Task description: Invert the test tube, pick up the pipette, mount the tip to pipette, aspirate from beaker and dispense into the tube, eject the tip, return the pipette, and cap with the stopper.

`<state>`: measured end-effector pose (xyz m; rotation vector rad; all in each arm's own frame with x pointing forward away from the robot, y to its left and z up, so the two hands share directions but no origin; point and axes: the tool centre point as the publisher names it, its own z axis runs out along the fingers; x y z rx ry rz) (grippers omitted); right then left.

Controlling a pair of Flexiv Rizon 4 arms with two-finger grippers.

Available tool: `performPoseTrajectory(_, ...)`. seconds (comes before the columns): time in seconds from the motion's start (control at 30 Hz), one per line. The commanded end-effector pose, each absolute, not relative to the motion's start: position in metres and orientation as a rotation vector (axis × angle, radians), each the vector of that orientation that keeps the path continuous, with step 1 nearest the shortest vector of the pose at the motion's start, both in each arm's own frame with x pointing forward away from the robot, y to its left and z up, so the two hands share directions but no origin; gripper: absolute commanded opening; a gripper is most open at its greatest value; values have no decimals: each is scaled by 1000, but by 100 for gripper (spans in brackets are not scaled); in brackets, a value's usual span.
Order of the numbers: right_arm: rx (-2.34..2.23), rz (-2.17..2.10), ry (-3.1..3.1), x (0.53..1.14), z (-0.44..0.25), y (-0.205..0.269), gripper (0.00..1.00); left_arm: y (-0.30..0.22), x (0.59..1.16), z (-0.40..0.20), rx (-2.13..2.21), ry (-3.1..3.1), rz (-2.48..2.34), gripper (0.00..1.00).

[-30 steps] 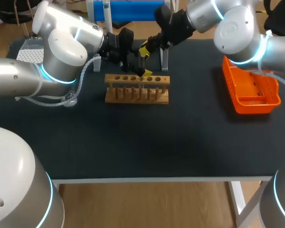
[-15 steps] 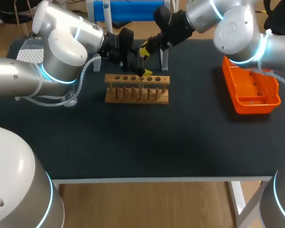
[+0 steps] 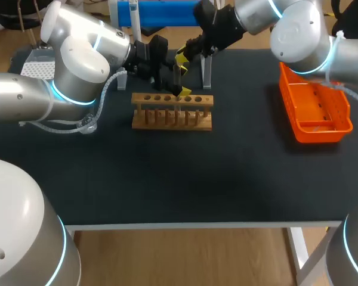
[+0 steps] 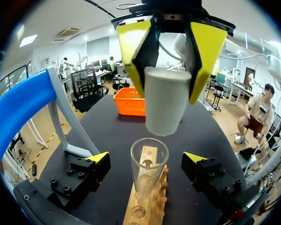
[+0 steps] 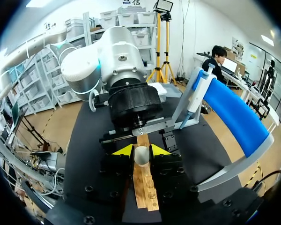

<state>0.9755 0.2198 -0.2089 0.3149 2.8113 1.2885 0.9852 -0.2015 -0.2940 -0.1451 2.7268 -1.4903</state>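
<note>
Now the grey stopper (image 4: 165, 99) hangs just above the test tube (image 4: 149, 171), pinched in the right gripper (image 5: 141, 151); the tube stands upright in the rack (image 3: 172, 111) near the worktop's (image 3: 179, 179) back edge, left gripper (image 4: 146, 158) spread wide either side, not touching.

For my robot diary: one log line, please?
right tool: holds stopper above test tube | left tool: open, straddling it

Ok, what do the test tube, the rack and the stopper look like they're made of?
Test tube: clear glass, possibly plastic; see-through with a glinting rim.
Rack: bare-looking wood; tan and matte.
Stopper: pale grey, probably rubber or silicone; dull surface without shine.
</note>
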Motion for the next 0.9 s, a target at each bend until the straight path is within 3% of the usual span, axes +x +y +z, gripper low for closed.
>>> performPoseTrajectory(0.03, 320, 1218, 2856, 978, -200, 222, 0, -202, 986, -293, -145, 2733, -1487, 100)
performPoseTrajectory(0.9, 342, 1155, 2917, 967, -221, 223, 0, -202, 986, -293, -145, 2733, -1487, 100)
